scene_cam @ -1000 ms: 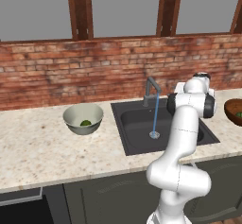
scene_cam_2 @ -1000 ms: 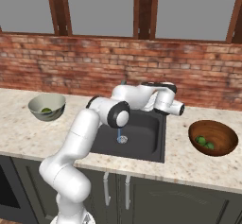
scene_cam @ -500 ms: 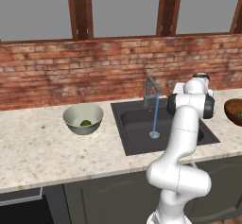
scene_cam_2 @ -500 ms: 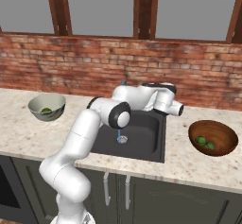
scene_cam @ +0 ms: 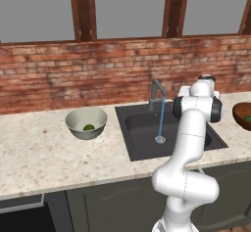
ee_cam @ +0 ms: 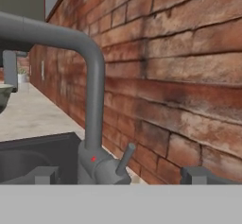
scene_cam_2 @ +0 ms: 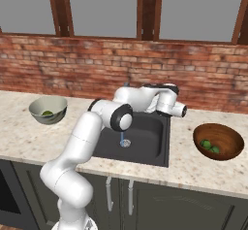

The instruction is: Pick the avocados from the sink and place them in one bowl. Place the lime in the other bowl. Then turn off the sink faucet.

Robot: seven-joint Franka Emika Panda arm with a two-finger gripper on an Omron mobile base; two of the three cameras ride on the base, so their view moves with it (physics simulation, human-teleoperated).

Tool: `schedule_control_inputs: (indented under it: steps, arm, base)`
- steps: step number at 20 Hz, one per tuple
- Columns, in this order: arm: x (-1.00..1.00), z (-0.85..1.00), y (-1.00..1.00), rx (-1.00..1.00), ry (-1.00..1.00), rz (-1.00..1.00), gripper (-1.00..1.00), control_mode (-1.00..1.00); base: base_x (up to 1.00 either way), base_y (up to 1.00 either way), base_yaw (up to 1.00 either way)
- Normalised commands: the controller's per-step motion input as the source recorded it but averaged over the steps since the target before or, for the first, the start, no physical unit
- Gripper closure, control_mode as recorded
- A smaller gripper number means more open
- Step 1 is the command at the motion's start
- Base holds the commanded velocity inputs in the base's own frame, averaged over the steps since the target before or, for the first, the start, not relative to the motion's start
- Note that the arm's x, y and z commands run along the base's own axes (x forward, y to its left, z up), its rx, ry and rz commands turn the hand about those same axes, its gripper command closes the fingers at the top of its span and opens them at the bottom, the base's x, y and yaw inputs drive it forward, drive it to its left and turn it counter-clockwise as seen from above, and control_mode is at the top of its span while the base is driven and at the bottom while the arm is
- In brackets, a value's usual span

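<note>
Two bowls stand on the counter point(scene_cam: 39, 157) at opposite sides of the sink point(scene_cam: 142, 133): the pale grey-green bowl point(scene_cam: 87, 122) toward the left end with the lime point(scene_cam: 88, 127) inside, the brown wooden bowl point(scene_cam_2: 218, 141) toward the right end with both avocados point(scene_cam_2: 209, 146). Water runs from the faucet point(ee_cam: 90, 90) at the sink's back edge. The gripper point(ee_cam: 126, 173), jaws spread wide and empty, hangs just before the faucet's small lever point(ee_cam: 125, 158), touching nothing.
</note>
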Motion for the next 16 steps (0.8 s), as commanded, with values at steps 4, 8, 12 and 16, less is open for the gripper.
schedule_control_inputs:
  steps: [4, 8, 12, 16]
  arm:
    - [0.13, -0.04, 0.0, 0.0, 0.0, 0.0, -1.0, -1.0]
    - [0.2, -0.14, 0.0, 0.0, 0.0, 0.0, -1.0, -1.0]
    - [0.19, -0.13, 0.0, 0.0, 0.0, 0.0, -1.0, -1.0]
    - [0.2, -0.07, 0.0, 0.0, 0.0, 0.0, -1.0, -1.0]
  base:
    - [0.0, 0.0, 0.0]
    - [0.0, 0.0, 0.0]
    - [0.0, 0.0, 0.0]
    - [0.0, 0.0, 0.0]
